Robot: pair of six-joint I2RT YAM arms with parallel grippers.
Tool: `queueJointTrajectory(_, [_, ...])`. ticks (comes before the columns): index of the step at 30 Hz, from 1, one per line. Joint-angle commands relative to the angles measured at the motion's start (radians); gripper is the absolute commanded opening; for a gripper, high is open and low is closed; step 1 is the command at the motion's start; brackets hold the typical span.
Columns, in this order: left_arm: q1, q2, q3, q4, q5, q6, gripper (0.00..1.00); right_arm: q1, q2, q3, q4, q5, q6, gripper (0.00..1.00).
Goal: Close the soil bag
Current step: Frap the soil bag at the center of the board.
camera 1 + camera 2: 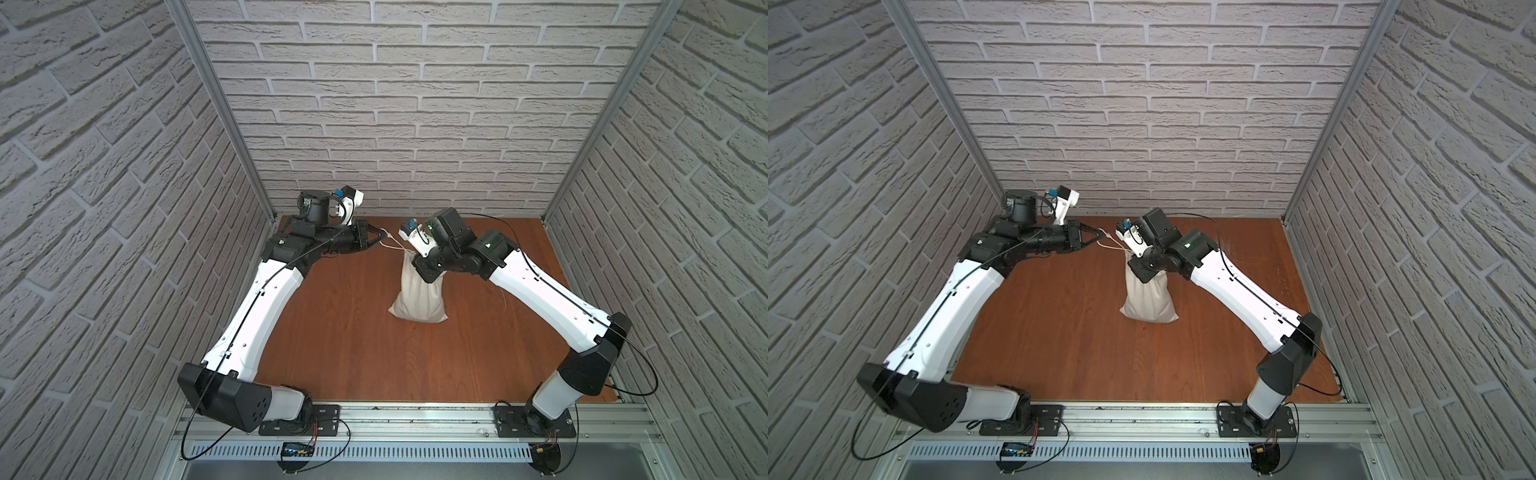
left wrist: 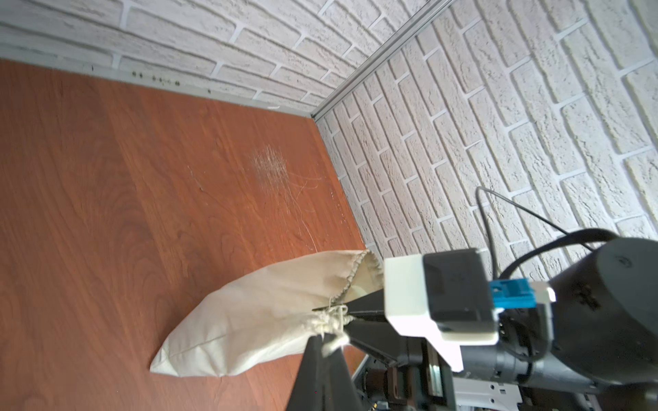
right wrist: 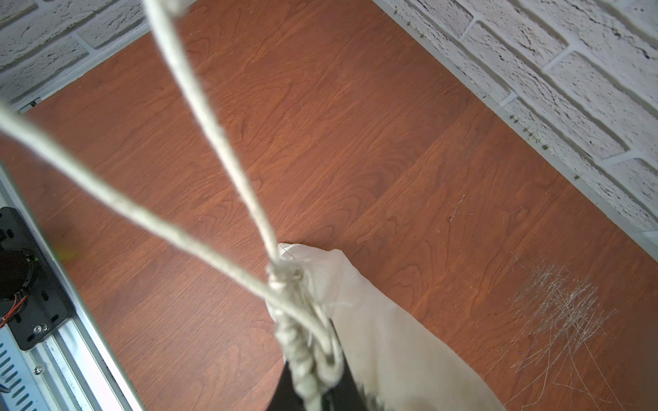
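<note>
White brick-pattern walls point(image 1: 415, 104) on three sides, evenly lit. Aluminium posts point(image 1: 222, 108) climb both far corners. Below, a reddish wood-grain tabletop point(image 1: 353, 353), pale scratches point(image 2: 270, 165) far right, and an aluminium rail point(image 1: 415, 415) along the near edge.

**Two white-and-black arms, cabled and bolted**

The left arm point(image 1: 266, 332) and right arm point(image 1: 552, 303) have glossy white shells between angular black joint housings. A thin black cable point(image 1: 253, 309) runs along each shell. The black base plates point(image 1: 328, 417) carry pale screws. A wrist camera point(image 2: 438, 295) is white and black with a blue connector point(image 2: 509, 293). The left gripper point(image 1: 383, 240) is black and tapers to a point.
</note>
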Motion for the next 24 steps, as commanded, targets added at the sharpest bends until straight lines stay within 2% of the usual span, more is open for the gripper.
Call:
queueJointTrajectory(1, [0.006,0.015,0.054,-0.081,0.038,0.031,0.00,-0.013,-0.044,-0.015,0.056,-0.030,0.016,0.05])
queueJointTrajectory(3, [0.005,0.026,0.071,-0.094,0.039,0.033,0.00,-0.016,-0.047,-0.017,0.066,-0.050,0.018,0.09])
queueJointTrajectory(7, [-0.001,0.051,0.111,-0.112,0.056,0.031,0.00,-0.029,-0.062,-0.014,0.098,-0.113,0.013,0.31])
queueJointTrajectory(10, [-0.002,0.079,0.170,-0.143,0.087,0.025,0.00,-0.037,-0.065,0.010,0.100,-0.159,-0.011,0.41])
queueJointTrajectory(16, [0.011,0.149,0.304,-0.248,0.154,0.030,0.00,-0.062,-0.059,0.057,0.090,-0.242,-0.066,0.45])
queueJointTrajectory(24, [0.014,0.163,0.324,-0.246,0.165,0.003,0.00,-0.069,0.017,0.132,0.107,-0.387,-0.122,0.43])
